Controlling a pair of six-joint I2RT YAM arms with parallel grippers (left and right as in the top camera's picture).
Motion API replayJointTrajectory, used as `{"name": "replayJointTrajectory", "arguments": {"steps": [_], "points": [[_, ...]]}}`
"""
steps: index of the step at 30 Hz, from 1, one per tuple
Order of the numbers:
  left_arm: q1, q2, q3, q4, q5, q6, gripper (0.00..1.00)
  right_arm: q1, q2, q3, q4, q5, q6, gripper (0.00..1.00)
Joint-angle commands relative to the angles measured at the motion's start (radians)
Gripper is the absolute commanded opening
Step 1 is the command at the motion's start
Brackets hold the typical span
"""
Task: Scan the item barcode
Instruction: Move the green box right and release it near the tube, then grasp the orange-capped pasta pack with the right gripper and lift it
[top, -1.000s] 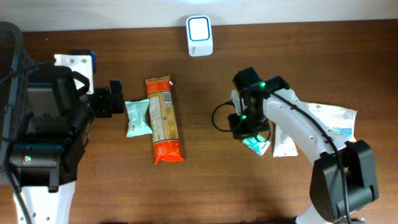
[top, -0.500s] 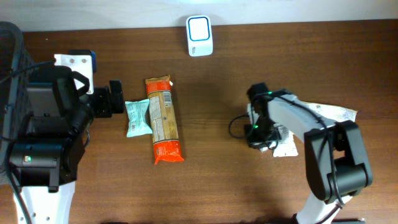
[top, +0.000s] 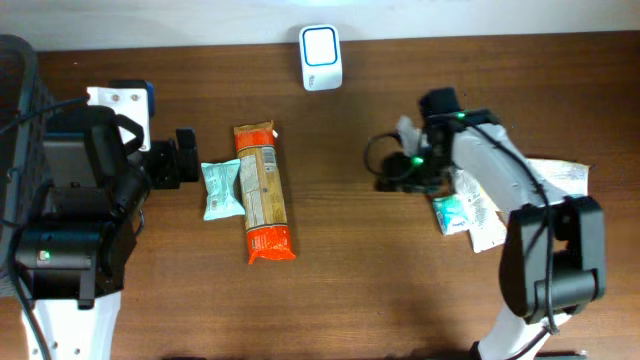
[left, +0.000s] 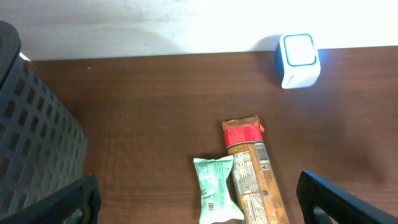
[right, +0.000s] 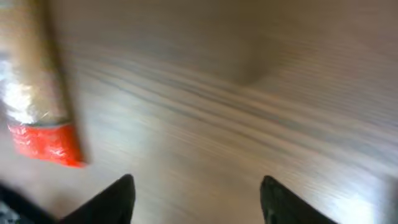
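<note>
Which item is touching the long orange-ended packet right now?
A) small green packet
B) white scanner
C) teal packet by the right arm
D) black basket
A: in the overhead view the small green packet lies right against the edge of the long orange-ended packet on the left arm's side, while the white scanner stands well apart at the back.
</note>
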Motion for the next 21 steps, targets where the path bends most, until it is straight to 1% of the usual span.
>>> {"name": "replayJointTrajectory", "arguments": {"steps": [1,2,3,4,5,8,9,12,16,17,18,21], "points": [[0.002,-0.006,0.005,0.002,-0.007,0.012,0.99,0.126,0.008,0.013,0.173,-0.097,0.145,0.75],[0.002,-0.006,0.005,0.002,-0.007,0.012,0.99,0.172,0.016,0.013,0.271,-0.092,0.189,0.8],[0.002,-0.006,0.005,0.002,-0.007,0.012,0.99,0.231,0.042,0.013,0.422,-0.09,0.269,0.86],[0.002,-0.006,0.005,0.002,-0.007,0.012,0.99,0.258,0.064,0.013,0.493,-0.09,0.29,0.87],[0.002,-0.006,0.005,0.002,-0.007,0.012,0.99,0.299,0.115,0.013,0.589,-0.092,0.327,0.94],[0.002,-0.006,0.005,0.002,-0.007,0.012,0.99,0.338,0.182,0.013,0.613,-0.091,0.353,0.93],[0.002,-0.006,0.005,0.002,-0.007,0.012,0.99,0.358,0.223,0.013,0.618,-0.096,0.382,0.81],[0.002,-0.006,0.005,0.002,-0.007,0.012,0.99,0.387,0.268,0.013,0.65,-0.101,0.423,0.68],[0.002,-0.006,0.005,0.002,-0.007,0.012,0.99,0.44,0.327,0.013,0.661,-0.101,0.473,0.61],[0.002,-0.006,0.005,0.002,-0.007,0.012,0.99,0.455,0.357,0.013,0.663,-0.119,0.53,0.52],[0.002,-0.006,0.005,0.002,-0.007,0.012,0.99,0.465,0.374,0.013,0.663,-0.124,0.558,0.39],[0.002,-0.006,0.005,0.002,-0.007,0.012,0.99,0.462,0.375,0.013,0.666,-0.124,0.558,0.16]]}}
